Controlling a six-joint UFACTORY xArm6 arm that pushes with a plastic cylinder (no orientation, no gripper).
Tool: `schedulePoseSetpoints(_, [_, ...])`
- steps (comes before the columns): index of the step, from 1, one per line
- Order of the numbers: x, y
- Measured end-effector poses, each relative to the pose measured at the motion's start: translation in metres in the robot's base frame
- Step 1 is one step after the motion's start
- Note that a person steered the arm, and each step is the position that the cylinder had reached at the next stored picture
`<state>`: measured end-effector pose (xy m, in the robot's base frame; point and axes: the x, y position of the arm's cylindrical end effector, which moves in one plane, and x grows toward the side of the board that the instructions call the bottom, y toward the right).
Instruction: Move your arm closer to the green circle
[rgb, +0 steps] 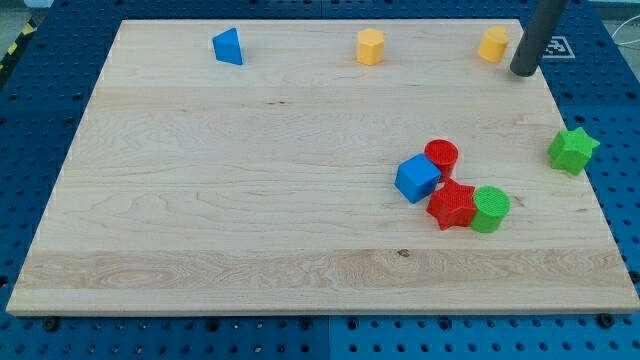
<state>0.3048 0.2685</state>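
The green circle (490, 209) is a short green cylinder at the view's lower right, touching the right side of a red star (452, 205). A red circle (441, 156) and a blue cube (417, 179) crowd just above and left of the star. My tip (522, 72) is at the view's top right, near the board's far edge, well above the green circle and slightly to its right. The tip touches no block.
A green star (573, 150) sits at the board's right edge. Two orange blocks (370, 47) (493, 45) and a blue triangular block (228, 47) line the top edge. The wooden board (200, 200) lies on a blue perforated table.
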Motion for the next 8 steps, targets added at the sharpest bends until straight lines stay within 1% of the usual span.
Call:
schedulePoseSetpoints(7, [0.032, 0.004])
schedulePoseSetpoints(8, [0.045, -0.024])
